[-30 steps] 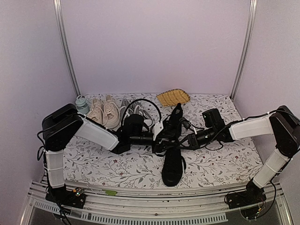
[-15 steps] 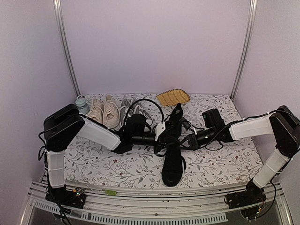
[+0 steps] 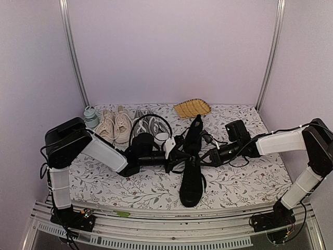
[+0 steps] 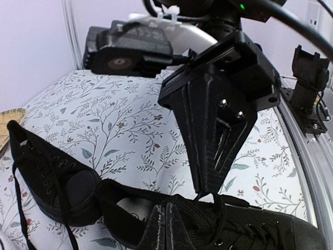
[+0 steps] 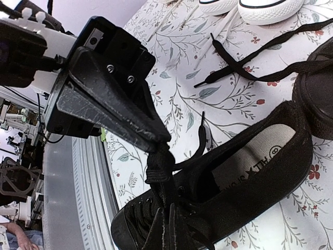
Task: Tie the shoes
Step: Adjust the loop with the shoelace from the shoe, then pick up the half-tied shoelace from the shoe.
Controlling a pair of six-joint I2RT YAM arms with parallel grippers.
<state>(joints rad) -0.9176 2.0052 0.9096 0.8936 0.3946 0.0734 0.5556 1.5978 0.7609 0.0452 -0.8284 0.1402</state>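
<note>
One black shoe (image 3: 191, 182) lies mid-table with its toe toward the near edge; the other shoe (image 3: 195, 131) lies just behind it. Over the near shoe's laces my two grippers meet tip to tip. My left gripper (image 3: 179, 152) comes from the left, my right gripper (image 3: 204, 155) from the right. In the left wrist view my left gripper (image 4: 162, 208) is shut on a black lace strand of the shoe (image 4: 260, 232). In the right wrist view my right gripper (image 5: 166, 211) is shut on the lace below a bunched knot (image 5: 161, 166). The left fingers (image 5: 119, 112) pinch that knot from above.
A beige pair (image 3: 115, 125) and a grey pair with white toe caps (image 3: 150, 124) stand at the back left, beside a pale blue jar (image 3: 90, 115). A woven yellow tray (image 3: 192, 108) sits at the back. A loose black lace (image 5: 244, 60) trails over the floral cloth.
My left gripper has shut on the lace, then drawn back a little to the left. The right arm and both shoes stay where they were.
</note>
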